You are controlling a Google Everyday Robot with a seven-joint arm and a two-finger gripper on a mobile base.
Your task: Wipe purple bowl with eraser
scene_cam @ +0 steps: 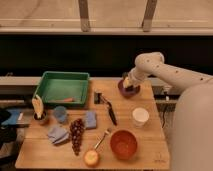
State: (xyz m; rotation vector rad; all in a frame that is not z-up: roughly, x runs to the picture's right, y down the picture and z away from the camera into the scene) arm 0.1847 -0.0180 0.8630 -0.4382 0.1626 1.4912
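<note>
The purple bowl [128,90] is small, dark and glossy, and sits near the back right of the wooden table [145,145]. My gripper [127,82] hangs right over the bowl's rim, reaching in from the white arm on the right. A pale object that may be the eraser [127,81] shows at the gripper's tip, touching or just above the bowl's inside. The gripper hides part of the bowl.
A green tray [64,86] stands at the back left. A white cup [140,116], an orange bowl [123,143], a black knife [110,111], grapes [76,134], blue cloths [58,134], a blue cup [60,114] and an apple [91,158] lie on the table.
</note>
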